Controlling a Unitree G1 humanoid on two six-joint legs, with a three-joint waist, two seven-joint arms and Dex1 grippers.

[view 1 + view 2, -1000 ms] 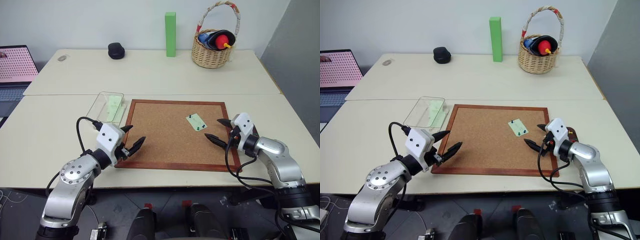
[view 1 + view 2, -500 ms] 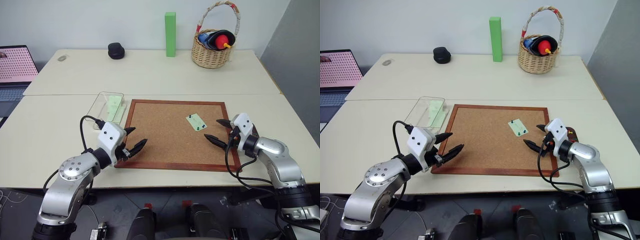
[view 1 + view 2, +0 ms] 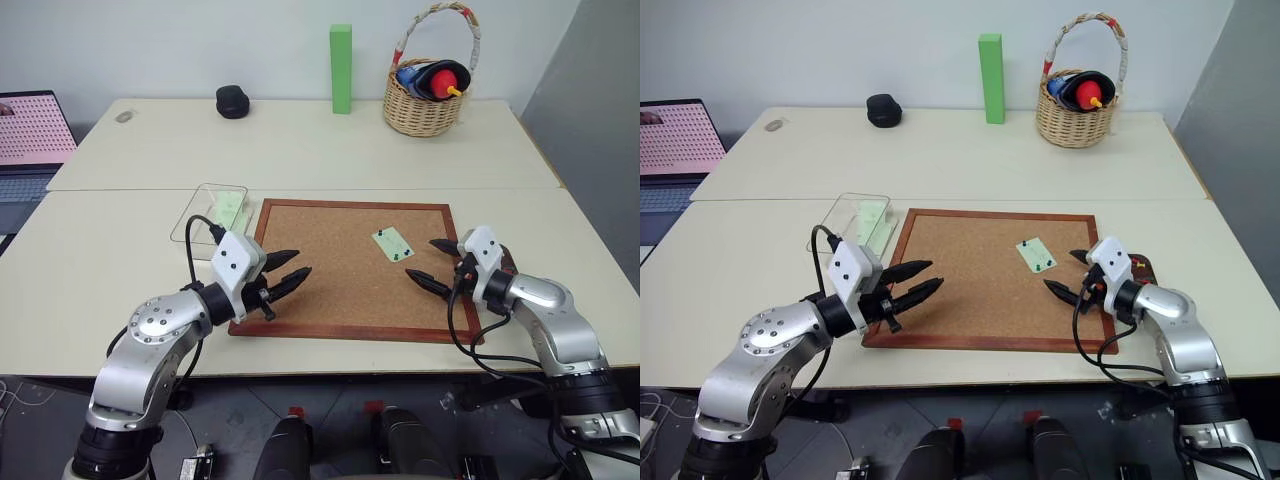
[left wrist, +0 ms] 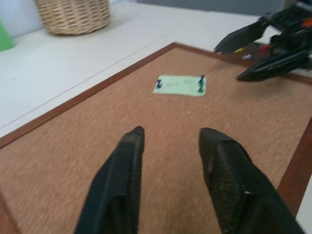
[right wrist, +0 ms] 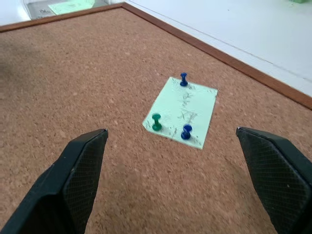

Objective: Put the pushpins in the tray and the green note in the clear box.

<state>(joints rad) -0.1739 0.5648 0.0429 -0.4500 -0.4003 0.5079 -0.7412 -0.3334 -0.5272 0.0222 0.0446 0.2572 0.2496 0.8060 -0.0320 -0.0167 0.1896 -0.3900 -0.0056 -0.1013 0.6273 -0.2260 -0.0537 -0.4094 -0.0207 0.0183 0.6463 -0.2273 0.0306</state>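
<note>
The green note is seen lying flat on the corkboard, toward its far right part, and is fastened there by pushpins: in the right wrist view one green pin and two blue pins are counted, the green and one blue at the note's near edge and one blue at its far edge.

The right gripper is held just beside the note, above the board's right side, with its two black fingers spread wide apart; nothing is held between them. In the right wrist view the note is framed between the two fingers, a little ahead of their tips, and is not touched by either.

The left gripper is held above the near left corner of the board, well apart from the note, and is pointed across the cork toward it. Its fingers are set a narrow gap apart, and nothing is gripped.

The clear box is found on the table just beside the board's left frame, behind the left gripper; another pale green slip is seen inside it. A dark reddish tray is partly hidden behind the right gripper at the board's right edge, so its contents cannot be told.
</note>
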